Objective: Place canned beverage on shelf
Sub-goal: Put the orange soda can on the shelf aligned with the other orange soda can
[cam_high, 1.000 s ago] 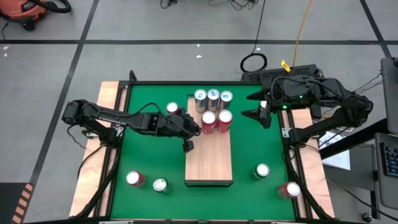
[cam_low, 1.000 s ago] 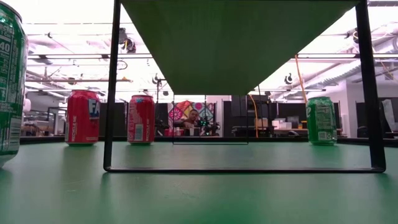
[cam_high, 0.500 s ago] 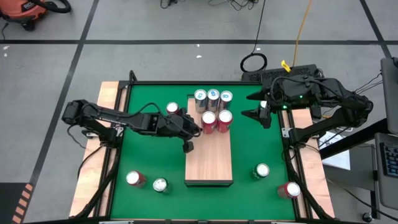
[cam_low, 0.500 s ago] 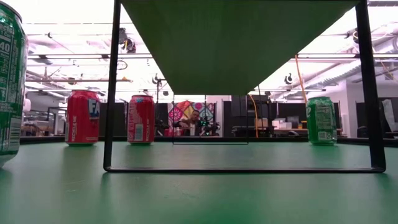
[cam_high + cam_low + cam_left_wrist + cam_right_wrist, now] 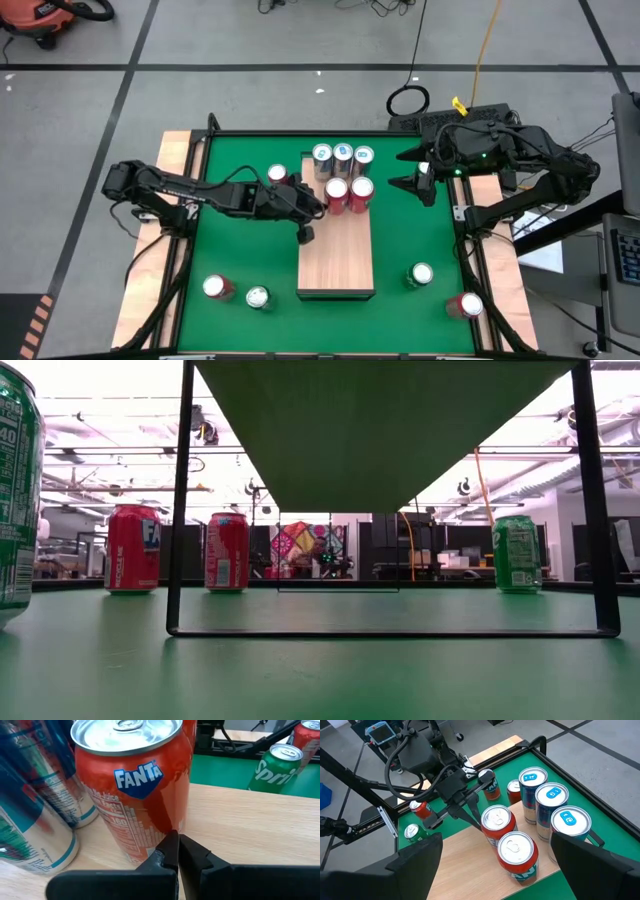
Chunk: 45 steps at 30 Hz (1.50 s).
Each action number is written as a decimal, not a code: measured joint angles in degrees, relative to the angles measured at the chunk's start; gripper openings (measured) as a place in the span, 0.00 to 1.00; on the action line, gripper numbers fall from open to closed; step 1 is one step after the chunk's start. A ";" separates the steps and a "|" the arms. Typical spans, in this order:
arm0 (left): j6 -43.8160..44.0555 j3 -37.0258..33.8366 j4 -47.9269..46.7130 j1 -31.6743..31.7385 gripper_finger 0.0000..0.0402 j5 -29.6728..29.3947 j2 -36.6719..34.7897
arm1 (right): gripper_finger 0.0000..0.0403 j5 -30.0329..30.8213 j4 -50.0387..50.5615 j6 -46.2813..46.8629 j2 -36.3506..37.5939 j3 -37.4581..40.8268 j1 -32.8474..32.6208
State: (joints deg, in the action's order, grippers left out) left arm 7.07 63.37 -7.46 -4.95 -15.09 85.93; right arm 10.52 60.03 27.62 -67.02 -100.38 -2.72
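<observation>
Nothing has moved on the shelf (image 5: 336, 262), mid-frame: five cans (image 5: 343, 173) crowd its top end. The left gripper (image 5: 305, 233), pinched shut and empty, sits at the shelf's left edge beside the Fanta can (image 5: 134, 785). The right gripper (image 5: 413, 170) hovers upper right, spread wide, empty.

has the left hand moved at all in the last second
No. In the high view the left hand sits at the same spot by the left edge of the shelf, shut, beside the nearer red can, just as before.
</observation>
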 joint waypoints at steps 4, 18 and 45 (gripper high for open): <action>0.00 0.00 -0.02 0.00 0.03 -0.07 0.00 | 0.91 -0.01 0.00 0.00 0.00 0.00 -0.01; -0.03 0.00 -0.32 -0.09 0.03 -0.09 -0.14 | 0.91 -0.04 0.00 0.12 0.00 0.00 -0.02; 12.51 2.50 -22.88 -1.59 0.03 1.00 -18.78 | 0.91 -0.31 0.22 -0.27 0.00 0.00 -0.02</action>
State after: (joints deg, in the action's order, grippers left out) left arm 19.58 65.88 -30.34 -6.54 -14.09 67.15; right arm 10.22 60.25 27.34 -67.02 -100.38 -2.74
